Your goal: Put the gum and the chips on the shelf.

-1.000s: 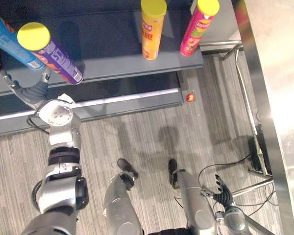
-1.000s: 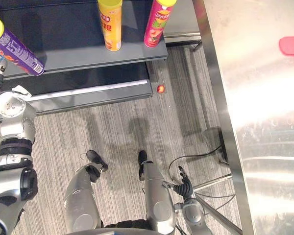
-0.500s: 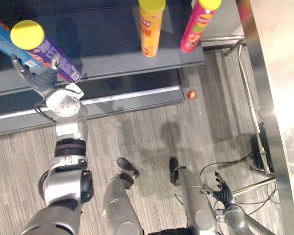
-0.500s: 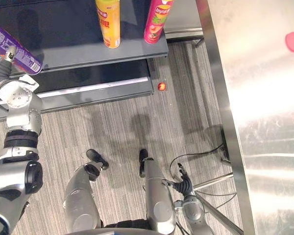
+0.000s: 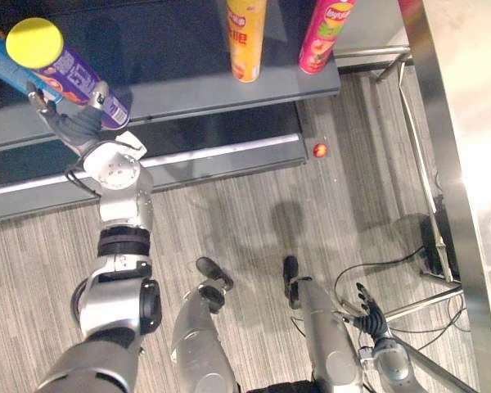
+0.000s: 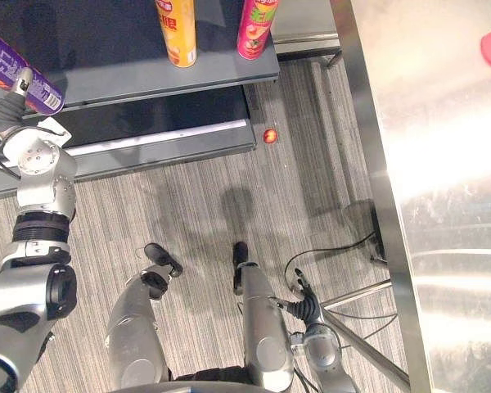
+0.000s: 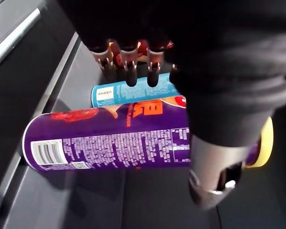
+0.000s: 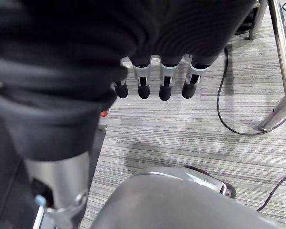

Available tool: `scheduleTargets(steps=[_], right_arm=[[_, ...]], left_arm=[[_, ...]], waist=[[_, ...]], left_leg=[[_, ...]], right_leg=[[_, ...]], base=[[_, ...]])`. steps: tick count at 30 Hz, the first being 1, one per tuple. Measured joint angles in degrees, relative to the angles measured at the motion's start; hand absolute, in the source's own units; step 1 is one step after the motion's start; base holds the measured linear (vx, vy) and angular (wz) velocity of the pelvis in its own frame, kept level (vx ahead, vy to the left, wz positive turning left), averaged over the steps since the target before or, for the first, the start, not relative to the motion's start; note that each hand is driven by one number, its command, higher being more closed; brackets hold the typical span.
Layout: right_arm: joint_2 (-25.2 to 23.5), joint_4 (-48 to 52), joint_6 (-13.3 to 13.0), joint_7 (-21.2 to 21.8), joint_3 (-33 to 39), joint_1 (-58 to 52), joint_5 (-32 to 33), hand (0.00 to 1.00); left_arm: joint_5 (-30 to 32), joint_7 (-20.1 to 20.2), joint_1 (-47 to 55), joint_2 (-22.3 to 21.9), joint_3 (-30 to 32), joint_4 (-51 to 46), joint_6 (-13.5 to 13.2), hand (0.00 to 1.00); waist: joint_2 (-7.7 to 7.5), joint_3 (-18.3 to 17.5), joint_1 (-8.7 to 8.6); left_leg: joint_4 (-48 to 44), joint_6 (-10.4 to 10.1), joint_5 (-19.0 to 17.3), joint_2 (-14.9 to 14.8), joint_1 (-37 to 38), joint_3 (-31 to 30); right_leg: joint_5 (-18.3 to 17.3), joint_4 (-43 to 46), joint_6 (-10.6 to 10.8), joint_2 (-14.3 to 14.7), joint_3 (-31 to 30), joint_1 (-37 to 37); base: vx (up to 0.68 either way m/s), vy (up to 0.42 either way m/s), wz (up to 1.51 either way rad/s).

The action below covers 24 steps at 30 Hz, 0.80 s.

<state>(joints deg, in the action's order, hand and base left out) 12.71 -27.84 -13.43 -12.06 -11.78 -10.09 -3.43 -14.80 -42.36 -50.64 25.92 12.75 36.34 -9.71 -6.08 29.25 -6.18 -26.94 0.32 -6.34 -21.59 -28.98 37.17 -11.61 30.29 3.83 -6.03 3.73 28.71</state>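
Higher than a second ago, the left hand [image 5: 75, 127] is up from below the front edge of the shelf [image 5: 188, 82] and at the shelf's left end — its fingers [image 7: 130, 74] straight and spread to one side of the purple chips can [image 5: 69, 74], thumb to the other, none curled round it; the can stands on the shelf's left end, yellow lid up, just beside a blue can [image 7: 119, 95] further left; a yellow can [image 5: 245, 41] and a pink can [image 5: 321, 37] stand apart toward the shelf's right end; a small red round thing [image 5: 319, 150] lies on the floor just off the shelf's right front corner; the right hand [image 5: 368, 315] hangs well in front of the shelf and to its right — fingers straight, relaxed, holding nothing.
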Motion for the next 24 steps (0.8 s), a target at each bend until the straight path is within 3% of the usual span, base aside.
scheduleTargets(steps=[12, 24], right_arm=[[-0.12, 0.0, -1.19, -0.37, -0.02, 0.04, 1.28, 0.0], [-0.16, 0.02, -1.93, -1.29, -0.34, 1.0, 1.79, 0.0]], left_arm=[[-0.05, -0.09, -1.51, -0.02, -0.1, 0.05, -1.35, 0.0], [-0.63, -0.07, -2.67, -0.2, -0.65, 2.74, -1.43, 0.0]], waist=[[-0.06, -0.03, 0.07], [-0.14, -0.06, -0.94]], left_leg=[[3.22, 0.75, 2.94, 1.11, 0.01, 1.14], [5.72, 0.57, 4.7, 2.24, -1.47, 0.59]], right_leg=[[0.01, -0.08, -0.01, -0.65, 0.9, 1.0], [0.02, -0.6, -0.03, -0.93, 1.75, 2.6]], base=[[0.06, -0.025, 0.05], [0.03, -0.021, 0.03]])
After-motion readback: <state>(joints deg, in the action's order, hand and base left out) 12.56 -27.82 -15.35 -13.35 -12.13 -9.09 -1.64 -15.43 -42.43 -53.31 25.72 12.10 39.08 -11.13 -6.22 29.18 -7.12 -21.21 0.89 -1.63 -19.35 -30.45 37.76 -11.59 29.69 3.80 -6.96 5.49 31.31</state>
